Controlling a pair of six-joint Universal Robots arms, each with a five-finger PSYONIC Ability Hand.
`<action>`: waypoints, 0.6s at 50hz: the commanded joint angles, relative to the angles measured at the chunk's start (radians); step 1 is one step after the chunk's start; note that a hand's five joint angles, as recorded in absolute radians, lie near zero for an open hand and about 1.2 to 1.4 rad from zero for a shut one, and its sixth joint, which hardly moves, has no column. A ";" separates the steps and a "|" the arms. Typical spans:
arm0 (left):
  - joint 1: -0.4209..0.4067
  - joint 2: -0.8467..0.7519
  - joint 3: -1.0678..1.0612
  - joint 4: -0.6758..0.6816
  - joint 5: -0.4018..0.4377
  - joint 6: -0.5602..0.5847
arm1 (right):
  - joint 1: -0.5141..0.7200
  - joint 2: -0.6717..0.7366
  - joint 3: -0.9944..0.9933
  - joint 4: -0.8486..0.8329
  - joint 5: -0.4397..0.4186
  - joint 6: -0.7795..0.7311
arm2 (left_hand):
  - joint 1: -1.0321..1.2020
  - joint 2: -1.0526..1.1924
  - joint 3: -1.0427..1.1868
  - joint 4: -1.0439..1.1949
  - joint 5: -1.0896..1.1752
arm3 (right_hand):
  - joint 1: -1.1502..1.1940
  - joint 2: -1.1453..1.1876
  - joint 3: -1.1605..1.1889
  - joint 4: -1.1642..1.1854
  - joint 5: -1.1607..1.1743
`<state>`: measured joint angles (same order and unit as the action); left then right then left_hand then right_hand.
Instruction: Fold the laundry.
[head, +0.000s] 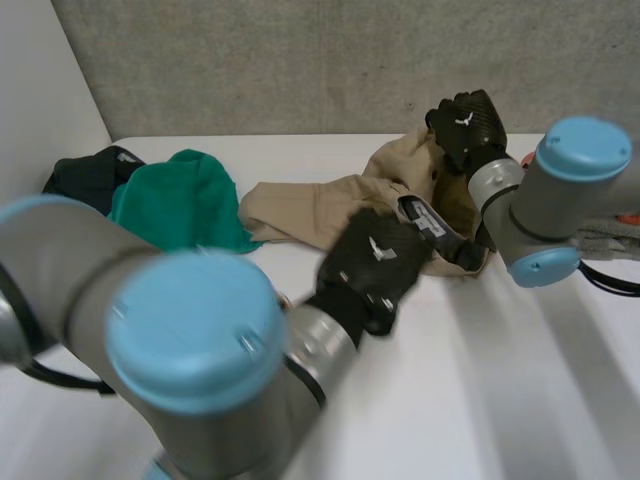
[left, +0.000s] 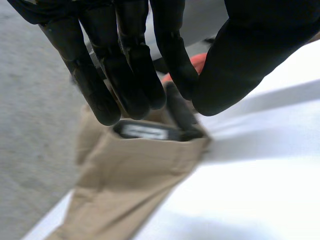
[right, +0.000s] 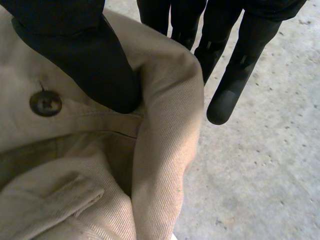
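Tan trousers (head: 310, 205) lie rumpled across the middle of the white table (head: 500, 380). My left hand (head: 375, 262) sits at the near end of the waistband, by a black label (head: 425, 218). From its wrist, its fingers (left: 125, 65) and thumb close together over the waistband edge of the trousers (left: 135, 175), just above the label (left: 142, 131). My right hand (head: 468, 125) holds the far end of the waistband raised. There its thumb (right: 85, 55) presses the trousers (right: 165, 150) beside a dark button (right: 45, 102), with the fingers (right: 235, 75) behind the fold.
A green garment (head: 180, 200) and a dark one (head: 90, 175) lie heaped at the table's far left. Grey cloth (head: 610, 240) and something orange (head: 628, 215) sit behind my right arm. A grey wall runs along the far edge.
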<state>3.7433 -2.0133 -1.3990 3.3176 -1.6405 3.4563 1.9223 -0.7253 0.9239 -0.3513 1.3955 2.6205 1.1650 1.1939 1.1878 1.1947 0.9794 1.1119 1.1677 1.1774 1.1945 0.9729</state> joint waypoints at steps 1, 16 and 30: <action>0.027 -0.059 0.003 0.010 -0.033 -0.010 | -0.048 0.070 -0.004 -0.055 -0.038 -0.056 | -0.364 -0.393 -0.387 -0.394 -0.353 | -0.469 -0.525 -0.534 -0.552 -0.504; 0.386 0.002 0.014 0.011 0.051 -0.011 | -0.037 -0.345 0.150 0.364 0.163 0.134 | -0.658 -0.687 -0.681 -0.688 -0.647 | -0.937 -0.993 -1.003 -1.020 -0.973; 0.452 0.033 -0.018 0.007 0.110 -0.020 | 0.027 -0.068 -0.143 0.483 0.181 0.372 | -0.784 -0.813 -0.807 -0.814 -0.773 | -0.874 -0.930 -0.940 -0.957 -0.910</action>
<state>4.1928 -2.0018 -1.3919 3.3272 -1.5339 3.4384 1.9291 -0.9778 0.9438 0.1343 1.5781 2.9607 0.3875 0.3813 0.3815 0.3731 0.1928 0.2196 0.2058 0.2028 0.2023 0.0471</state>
